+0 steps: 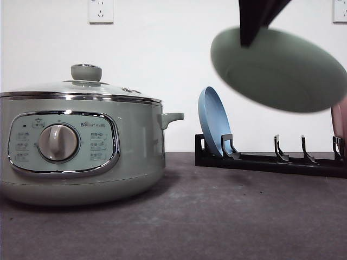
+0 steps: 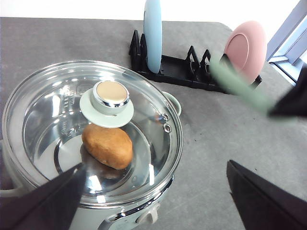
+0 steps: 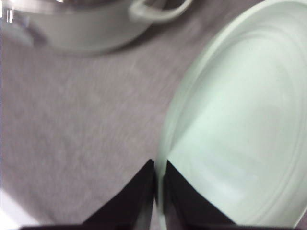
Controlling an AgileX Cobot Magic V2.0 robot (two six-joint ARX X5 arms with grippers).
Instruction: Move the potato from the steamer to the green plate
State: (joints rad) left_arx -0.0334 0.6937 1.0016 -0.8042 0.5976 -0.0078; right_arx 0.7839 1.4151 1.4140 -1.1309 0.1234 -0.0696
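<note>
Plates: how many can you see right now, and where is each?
3. The green plate is held in the air by the right gripper, clamped on its rim. The blue plate and pink plate stand in the rack.

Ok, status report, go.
Right gripper shut on green plate, plate airborne. Left gripper open above steamer. Potato inside. Glass lid on, blocking access.

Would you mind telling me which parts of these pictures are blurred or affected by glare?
Front view: the green plate held aloft is motion-smeared, while the steamer is sharp. Left wrist view: the plate is a streak, and the glass lid carries bright reflections, though the potato shows through. Right wrist view: the whole frame is soft, with the right pincer shut on the plate's rim.
</note>
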